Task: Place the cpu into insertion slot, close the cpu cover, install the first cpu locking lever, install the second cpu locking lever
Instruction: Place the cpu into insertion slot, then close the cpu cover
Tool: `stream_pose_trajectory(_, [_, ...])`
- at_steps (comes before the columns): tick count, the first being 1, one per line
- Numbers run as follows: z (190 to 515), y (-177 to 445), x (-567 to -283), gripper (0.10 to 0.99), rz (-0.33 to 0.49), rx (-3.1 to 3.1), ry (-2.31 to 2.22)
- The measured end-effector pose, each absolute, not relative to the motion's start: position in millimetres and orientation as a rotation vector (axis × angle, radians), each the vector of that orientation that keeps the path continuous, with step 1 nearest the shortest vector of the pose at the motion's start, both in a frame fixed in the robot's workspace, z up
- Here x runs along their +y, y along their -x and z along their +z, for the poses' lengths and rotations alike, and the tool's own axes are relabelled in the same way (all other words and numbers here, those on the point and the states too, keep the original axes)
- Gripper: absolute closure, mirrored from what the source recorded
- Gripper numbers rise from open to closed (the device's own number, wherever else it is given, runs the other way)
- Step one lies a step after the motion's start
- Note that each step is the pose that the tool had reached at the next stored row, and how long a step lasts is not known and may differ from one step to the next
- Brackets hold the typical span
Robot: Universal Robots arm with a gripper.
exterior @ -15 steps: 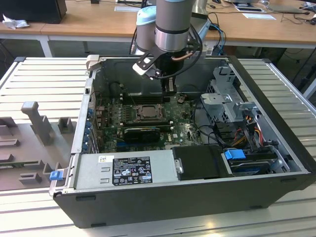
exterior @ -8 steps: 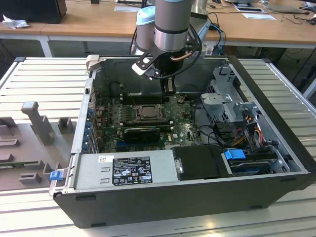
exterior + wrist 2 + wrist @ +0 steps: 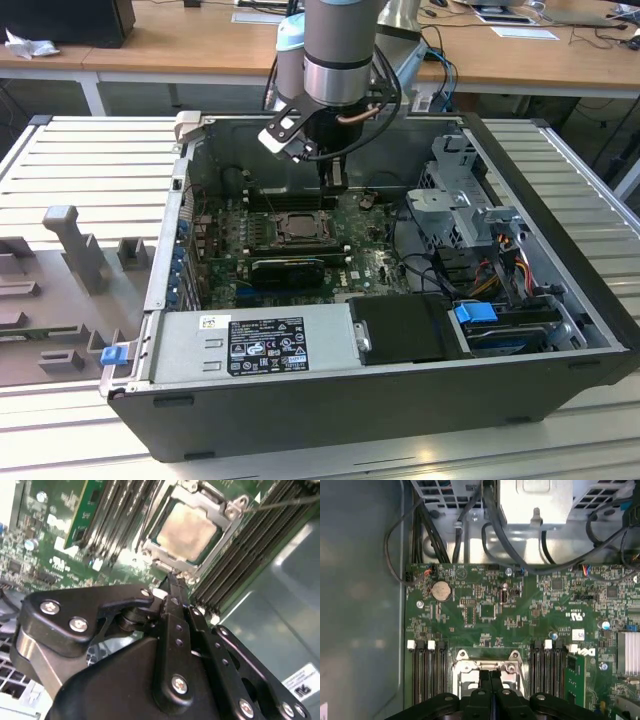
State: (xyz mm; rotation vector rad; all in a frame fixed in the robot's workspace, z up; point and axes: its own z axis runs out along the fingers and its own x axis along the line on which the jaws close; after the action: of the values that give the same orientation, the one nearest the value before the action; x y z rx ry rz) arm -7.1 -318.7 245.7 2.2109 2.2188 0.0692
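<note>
The small square cpu (image 3: pixel 187 530) with its pale silver-beige metal top lies seated in the black-framed square insertion slot (image 3: pixel 298 228), and the thin dark-silver metal cpu cover (image 3: pixel 160 562) lies flat over it, so the chip's top shows through the cover's large window in the second wrist view. The black gripper (image 3: pixel 174 582) has its fingers pressed together, and their tips rest right at one edge of the cover frame; they do not pinch any part of it. Long black memory slots (image 3: pixel 245 545) run along both sides of the socket on the green motherboard (image 3: pixel 485 610), where a round silver coin battery (image 3: pixel 440 591) also sits. In the exterior view the gripper (image 3: pixel 335 182) hangs at about one o'clock from the socket, just above it, under the grey arm (image 3: pixel 340 50). The long black graphics card (image 3: pixel 288 268) lies at six o'clock from the socket, and a silver box-shaped power supply (image 3: pixel 250 345) lies beyond that. All of this sits inside the open black computer case (image 3: pixel 400 420), which lies on the ribbed grey bench (image 3: pixel 90 160).
</note>
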Motion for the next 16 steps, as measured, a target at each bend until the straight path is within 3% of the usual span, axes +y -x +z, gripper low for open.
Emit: stream_pose_trajectory(16, [241.0,46.1,-318.7,0.98,0.075,2.224,-2.211])
